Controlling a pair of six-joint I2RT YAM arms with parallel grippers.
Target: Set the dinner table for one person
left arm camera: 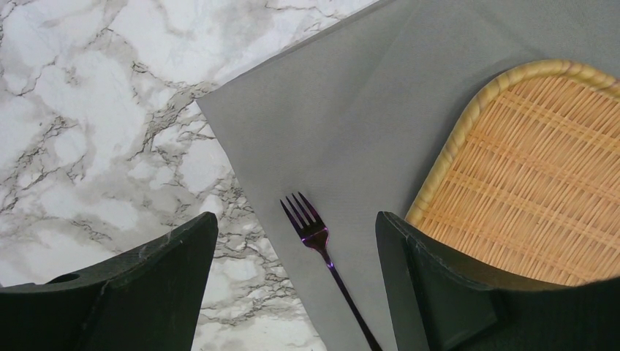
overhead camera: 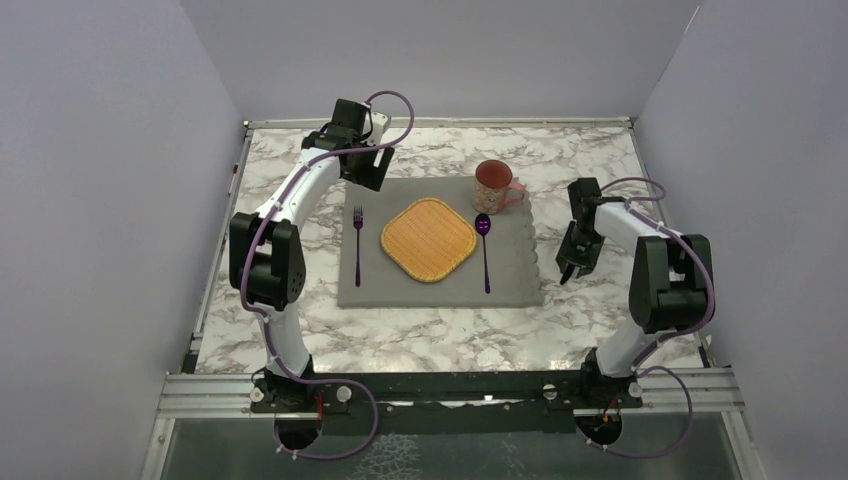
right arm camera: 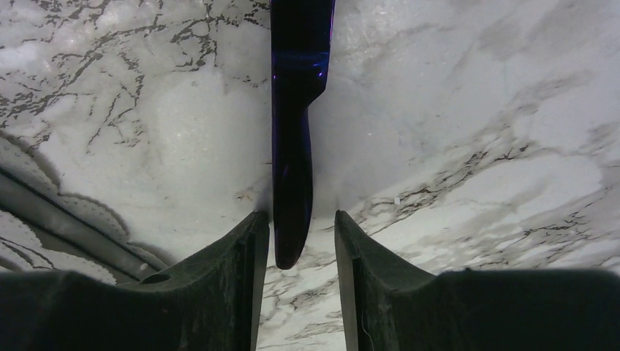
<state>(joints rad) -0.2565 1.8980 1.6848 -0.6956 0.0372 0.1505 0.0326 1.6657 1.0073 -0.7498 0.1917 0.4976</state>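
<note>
The dinner table is white-and-grey marble. A grey placemat lies on it, with a square woven mat at its centre. A purple fork lies left of the woven mat, a purple spoon right of it, and a pink mug behind the spoon. My left gripper hangs open above the fork. Right of the placemat, my right gripper stands low over the marble. Its jaws are apart around the handle end of a dark purple knife, which lies on the marble.
The placemat's scalloped edge runs just left of the right gripper. Grey walls close in the table on three sides. A metal rail at the near edge carries both arm bases.
</note>
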